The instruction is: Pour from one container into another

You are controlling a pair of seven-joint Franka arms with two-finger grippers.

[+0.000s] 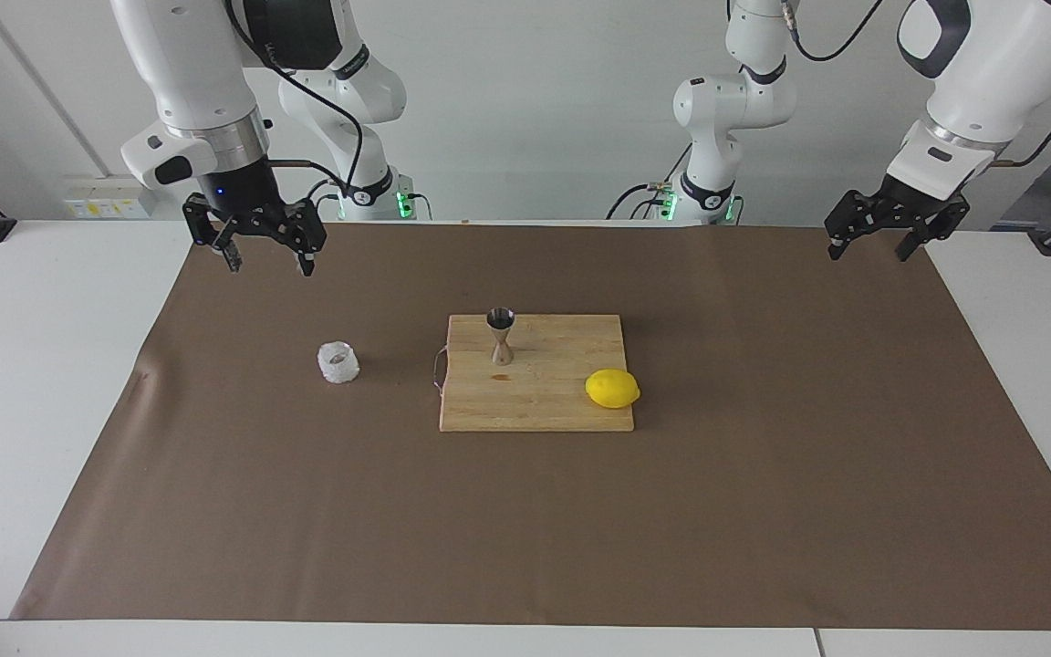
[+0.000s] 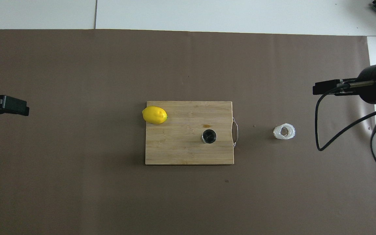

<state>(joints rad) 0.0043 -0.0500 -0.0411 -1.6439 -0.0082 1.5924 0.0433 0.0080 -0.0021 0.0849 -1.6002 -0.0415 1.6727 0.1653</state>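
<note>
The clear faceted glass cup (image 1: 338, 362) stands upright on the brown mat, beside the cutting board toward the right arm's end; it also shows in the overhead view (image 2: 284, 131). The steel hourglass jigger (image 1: 500, 336) stands upright on the wooden cutting board (image 1: 553, 409), seen from above as a dark round mouth (image 2: 209, 136). My right gripper (image 1: 267, 262) hangs open and empty over the mat, well above and apart from the cup; it also shows in the overhead view (image 2: 325, 88). My left gripper (image 1: 868, 249) waits open and empty over the mat's edge at the left arm's end.
A yellow lemon (image 1: 612, 389) lies on the board's corner toward the left arm's end. The board has a metal handle (image 2: 236, 132) on the side toward the cup. The brown mat (image 1: 525, 529) covers most of the white table.
</note>
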